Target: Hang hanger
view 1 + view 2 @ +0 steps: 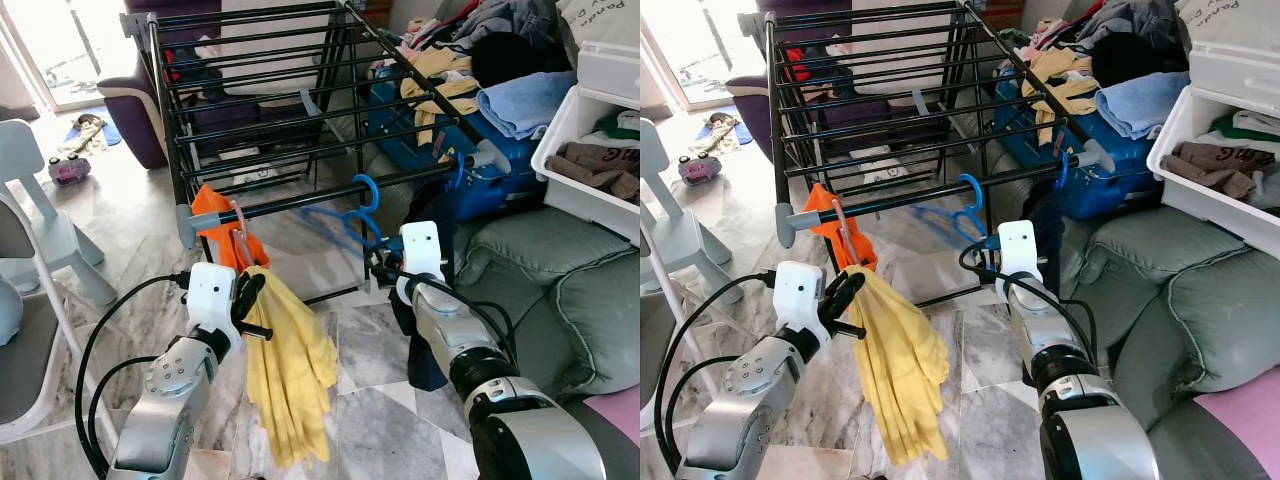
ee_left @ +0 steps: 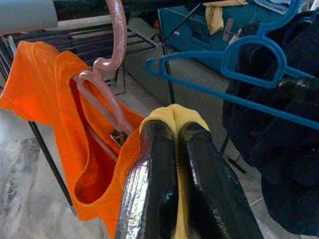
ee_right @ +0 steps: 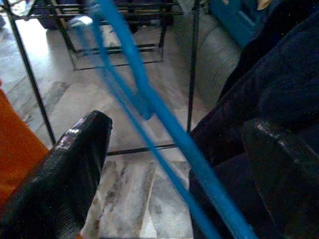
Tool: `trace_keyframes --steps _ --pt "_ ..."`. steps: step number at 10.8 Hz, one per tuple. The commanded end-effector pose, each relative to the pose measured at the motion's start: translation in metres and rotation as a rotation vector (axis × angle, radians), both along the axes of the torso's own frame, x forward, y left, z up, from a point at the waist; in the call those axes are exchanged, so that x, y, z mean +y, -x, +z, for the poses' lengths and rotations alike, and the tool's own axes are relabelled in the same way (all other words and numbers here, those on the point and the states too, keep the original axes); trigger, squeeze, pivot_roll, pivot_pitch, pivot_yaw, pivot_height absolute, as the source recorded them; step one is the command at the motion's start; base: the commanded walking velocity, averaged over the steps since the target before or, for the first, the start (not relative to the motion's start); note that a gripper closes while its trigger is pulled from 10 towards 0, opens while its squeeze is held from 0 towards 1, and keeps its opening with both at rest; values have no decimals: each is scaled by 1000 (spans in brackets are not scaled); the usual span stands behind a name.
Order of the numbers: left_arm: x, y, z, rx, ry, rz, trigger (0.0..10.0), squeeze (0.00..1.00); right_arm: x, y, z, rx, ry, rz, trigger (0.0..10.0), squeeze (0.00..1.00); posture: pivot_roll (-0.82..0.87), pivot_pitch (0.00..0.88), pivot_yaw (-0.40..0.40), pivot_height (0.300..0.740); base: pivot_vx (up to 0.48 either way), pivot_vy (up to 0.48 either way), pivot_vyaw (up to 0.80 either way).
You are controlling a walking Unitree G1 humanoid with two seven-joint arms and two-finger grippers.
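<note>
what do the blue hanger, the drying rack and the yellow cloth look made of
Blue hanger: likely plastic, smooth, evenly coloured, thin moulded arms. Drying rack: probably metal painted black, thin straight rods with grey end caps. Yellow cloth: soft woven fabric, hanging limp in folds.

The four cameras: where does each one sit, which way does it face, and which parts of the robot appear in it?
Left eye, right eye: on the head, facing forward and down at the drying rack; both arms show.
Left wrist: along the left gripper, shut on the yellow garment, towards the orange garment.
Right wrist: between the open right gripper fingers.
Both wrist views share the blue hanger.
</note>
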State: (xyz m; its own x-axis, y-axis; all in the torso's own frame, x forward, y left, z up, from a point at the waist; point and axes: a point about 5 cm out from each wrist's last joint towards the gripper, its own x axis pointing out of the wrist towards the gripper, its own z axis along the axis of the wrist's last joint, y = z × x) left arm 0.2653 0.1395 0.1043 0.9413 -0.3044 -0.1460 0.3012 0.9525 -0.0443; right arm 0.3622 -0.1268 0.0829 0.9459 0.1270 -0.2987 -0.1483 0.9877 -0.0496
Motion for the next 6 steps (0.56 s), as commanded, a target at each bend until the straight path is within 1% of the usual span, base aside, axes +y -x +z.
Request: trace_keyframes --steps 1,3,4,5,6 --pt "-2 -3 4 -19 -4 -11 10000 0 -2 1 -1 2 -15 7 10000 0 -65 0 10 740 0 0 0" --pt "-3 -3 3 -11 -10 -16 10000 0 0 5 -8 49 -41 83 10000 0 -67 0 10 740 0 0 0" --pt "-3 -3 2 -8 -12 -18 10000 0 2 6 -9 54 -47 110 2824 0 -68 0 9 740 0 0 0" --pt "-3 -3 2 -7 -13 -20 10000 0 2 6 -9 56 -45 109 0 0 -66 0 9 740 0 0 0" --pt "-3 -4 2 -6 -15 -20 10000 0 3 5 -9 58 -52 115 0 0 -66 0 9 740 0 0 0"
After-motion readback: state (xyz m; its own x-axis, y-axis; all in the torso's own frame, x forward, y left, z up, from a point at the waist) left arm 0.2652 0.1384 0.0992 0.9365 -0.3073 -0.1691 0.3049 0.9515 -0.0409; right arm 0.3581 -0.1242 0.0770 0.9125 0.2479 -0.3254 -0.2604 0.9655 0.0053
